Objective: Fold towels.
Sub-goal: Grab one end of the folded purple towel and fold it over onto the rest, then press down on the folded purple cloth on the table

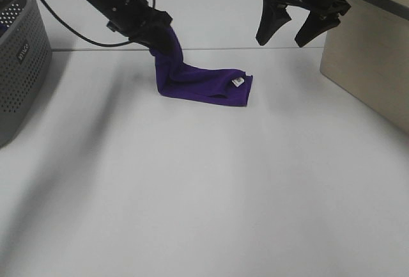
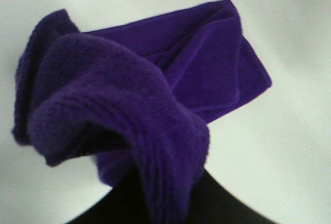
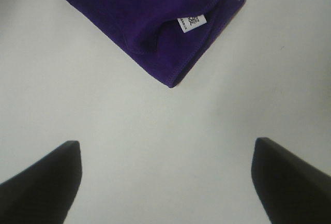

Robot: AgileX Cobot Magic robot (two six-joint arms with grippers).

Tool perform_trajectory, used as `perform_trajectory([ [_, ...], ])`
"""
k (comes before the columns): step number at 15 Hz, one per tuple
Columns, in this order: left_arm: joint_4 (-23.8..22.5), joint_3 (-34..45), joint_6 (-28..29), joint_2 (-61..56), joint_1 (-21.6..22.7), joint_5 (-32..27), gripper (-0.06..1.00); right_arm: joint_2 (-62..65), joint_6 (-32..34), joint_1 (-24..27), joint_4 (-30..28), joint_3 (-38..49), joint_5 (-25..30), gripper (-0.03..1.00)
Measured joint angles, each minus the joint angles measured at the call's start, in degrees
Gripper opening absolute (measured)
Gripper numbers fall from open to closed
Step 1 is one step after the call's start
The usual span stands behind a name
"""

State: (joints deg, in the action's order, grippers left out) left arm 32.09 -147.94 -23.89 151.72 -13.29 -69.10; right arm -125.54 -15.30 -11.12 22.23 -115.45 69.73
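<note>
A deep purple towel (image 1: 198, 84) lies folded into a narrow strip on the white table at the back middle, with its small white tag (image 1: 237, 81) near its right end. My left gripper (image 1: 160, 37) is shut on the towel's left end and holds it lifted above the table. In the left wrist view the towel (image 2: 155, 89) drapes over the fingers and hides them. My right gripper (image 1: 285, 34) is open and empty, hovering above the table to the right of the towel. The right wrist view shows the towel's end (image 3: 155, 22) and tag (image 3: 192, 23) beyond its open fingertips (image 3: 41, 182).
A grey perforated basket (image 1: 19, 66) stands at the left edge. A light wooden box (image 1: 370, 59) stands at the right edge, close to my right gripper. The table's far edge (image 1: 96, 49) runs just behind the towel.
</note>
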Motion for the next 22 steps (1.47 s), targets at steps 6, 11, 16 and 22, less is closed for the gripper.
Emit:
perform_trajectory([
  [6, -1.38, 0.0, 0.06, 3.04, -7.79, 2.64, 0.02, 3.95, 0.06, 0.0, 0.0, 0.0, 0.06, 0.87],
  [11, 6.7, 0.0, 0.34, 4.98, -11.0, 10.26, 0.55, 3.95, 0.06, 0.0, 1.38, 0.0, 0.06, 0.87],
  [16, 9.68, 0.0, -2.35, 4.13, -10.94, 10.94, 0.66, 6.19, 0.06, 0.0, 1.66, 0.0, 0.06, 0.87],
  [22, -5.61, -0.11, 4.87, -4.18, -2.98, 9.74, 0.66, 6.76, -8.31, 0.0, 4.41, 0.0, -0.29, 0.87],
])
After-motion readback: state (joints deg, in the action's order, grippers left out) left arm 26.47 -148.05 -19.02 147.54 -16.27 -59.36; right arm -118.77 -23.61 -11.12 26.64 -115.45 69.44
